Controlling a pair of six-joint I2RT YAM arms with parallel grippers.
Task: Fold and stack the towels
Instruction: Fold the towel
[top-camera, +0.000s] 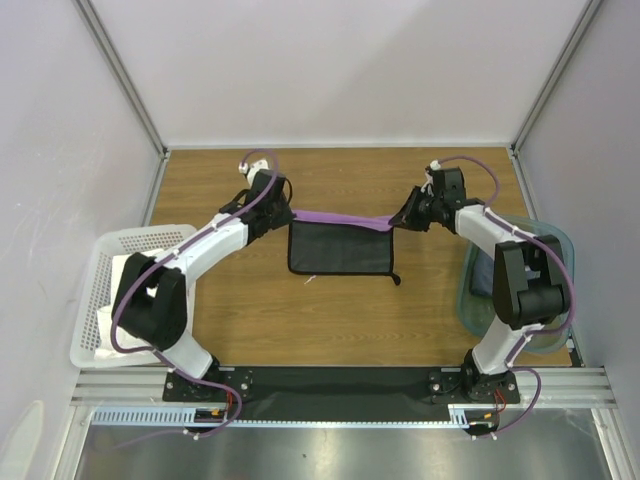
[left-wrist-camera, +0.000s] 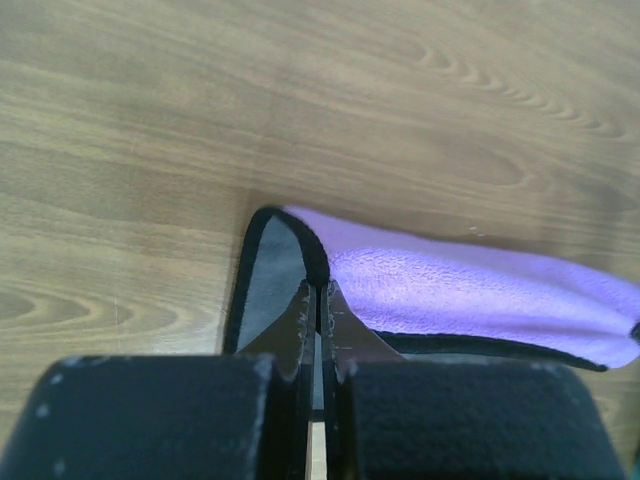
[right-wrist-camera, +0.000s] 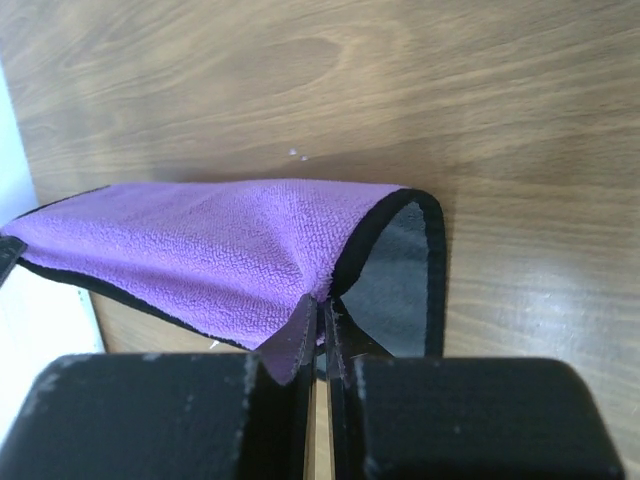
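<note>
Left claw (left-wrist-camera: 318, 300): clenched, tips pinching a corner of the purple towel (top-camera: 340, 217) at its black trim. Right claw (right-wrist-camera: 320, 308): likewise clenched, on the opposite corner of the same edge. No gap showed between the tips of either claw beyond the thickness of the cloth.

From each pinch the trim ran around the corner. The purple face was rolled uppermost, and a grey-dark reverse fell away below it. Between the claws the gripped edge was drawn taut as a purple strip. The rest of the towel spread toward the arm bases as a dark rectangle in the middle of the worktop (top-camera: 300, 320). I could not tell how much of it lay on the wood and how much hung clear.

Orientation: long axis left to right, roughly parallel to the near edge of the worktop. The held edge was on the far side and the free edge pointed at the bases. A small tag or thread showed at the near right corner.

Step, as judged: first fold of the purple towel, far edge picked up and not yet laid over.

Next move would call for both claws to travel together toward the bases, level and at matched pace, keeping the edge taut. The corners should land on the near corners before the claws let go. Uneven travel would skew the fold.
</note>
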